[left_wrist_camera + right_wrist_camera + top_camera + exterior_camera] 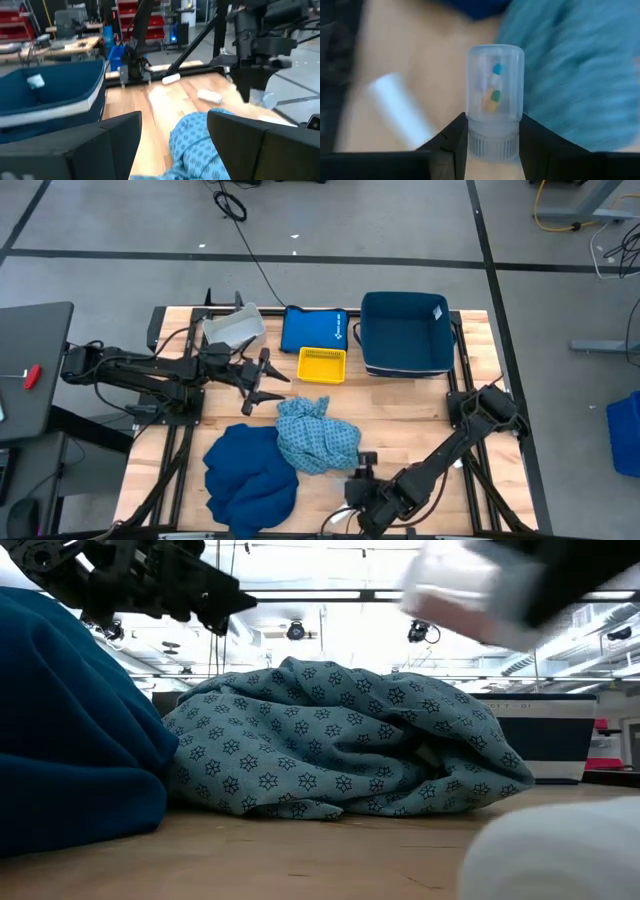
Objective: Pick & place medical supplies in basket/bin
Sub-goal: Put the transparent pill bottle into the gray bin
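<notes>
The right gripper [492,145] holds a small clear vial [495,95] by its ribbed cap end, the two dark fingers pinching it from either side at the bottom centre of the right wrist view. Coloured capsules show inside. The vial looks light, hard and smooth; a rigid plastic cylinder like this can slip or swivel in a pinch, so the ribbed collar seems the sounder place to hold than the slick wall above it. In the high view this gripper [365,470] sits at the lower centre of the desk [420,410], just beside the patterned light-blue cloth [315,435].

That cloth is crumpled in a soft heap, touching the dark-blue cloth [250,475] at the lower left. Both will be limp and light: a pinch on a raised fold should lift them, though they will drape and trail.

White rolls [209,96] lie on the bare wood in the left wrist view; they look light, slightly yielding and apt to roll, best taken across the middle.

The left gripper [262,380] hovers left of centre, jaws apart and empty. The blue bin [405,330] stands at the upper right, the yellow basket [322,365] at centre.
</notes>
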Tool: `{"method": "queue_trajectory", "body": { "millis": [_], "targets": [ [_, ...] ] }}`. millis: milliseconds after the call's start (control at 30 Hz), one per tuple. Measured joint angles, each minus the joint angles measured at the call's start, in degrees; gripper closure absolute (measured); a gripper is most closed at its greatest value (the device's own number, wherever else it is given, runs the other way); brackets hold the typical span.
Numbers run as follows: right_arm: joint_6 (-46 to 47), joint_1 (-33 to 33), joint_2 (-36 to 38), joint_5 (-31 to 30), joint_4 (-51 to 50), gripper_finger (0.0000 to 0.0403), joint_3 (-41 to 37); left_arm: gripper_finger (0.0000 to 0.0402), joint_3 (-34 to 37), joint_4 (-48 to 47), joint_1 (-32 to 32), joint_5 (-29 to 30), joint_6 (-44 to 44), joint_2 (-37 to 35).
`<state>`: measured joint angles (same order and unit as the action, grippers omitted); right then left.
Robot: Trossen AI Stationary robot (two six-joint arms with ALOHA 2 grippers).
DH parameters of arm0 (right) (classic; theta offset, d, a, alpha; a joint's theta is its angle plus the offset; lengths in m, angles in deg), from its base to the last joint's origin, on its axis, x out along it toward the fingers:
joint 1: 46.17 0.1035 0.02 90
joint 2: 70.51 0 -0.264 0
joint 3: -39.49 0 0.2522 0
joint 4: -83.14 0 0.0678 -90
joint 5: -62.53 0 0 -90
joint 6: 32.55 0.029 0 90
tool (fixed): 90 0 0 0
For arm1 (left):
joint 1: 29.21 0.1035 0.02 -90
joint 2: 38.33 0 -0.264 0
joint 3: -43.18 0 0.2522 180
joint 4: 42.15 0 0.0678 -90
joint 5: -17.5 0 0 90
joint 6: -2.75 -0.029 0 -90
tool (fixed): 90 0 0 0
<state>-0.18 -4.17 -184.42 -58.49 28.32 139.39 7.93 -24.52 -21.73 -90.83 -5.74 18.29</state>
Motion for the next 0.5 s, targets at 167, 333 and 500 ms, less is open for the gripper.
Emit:
{"method": "queue_trajectory", "body": {
  "millis": [167,333,500],
  "targets": [
    [-7.28,-2.01,0.0,-14.81,4.41,0.0271,-1.22,0.0173,-0.04,6.18,-0.02,-4.5,-0.35,0.0],
    [-22.5,-5.42,0.0,-20.19,21.8,0.0271,-5.44,0.0173,-0.04,10.14,-0.02,-4.62,-0.37,0.0],
    [-40.39,-9.95,0.87,-16.96,40.86,0.0271,-11.21,0.0173,-0.04,10.24,-0.02,-4.19,-0.66,0.76]
  ]
}}
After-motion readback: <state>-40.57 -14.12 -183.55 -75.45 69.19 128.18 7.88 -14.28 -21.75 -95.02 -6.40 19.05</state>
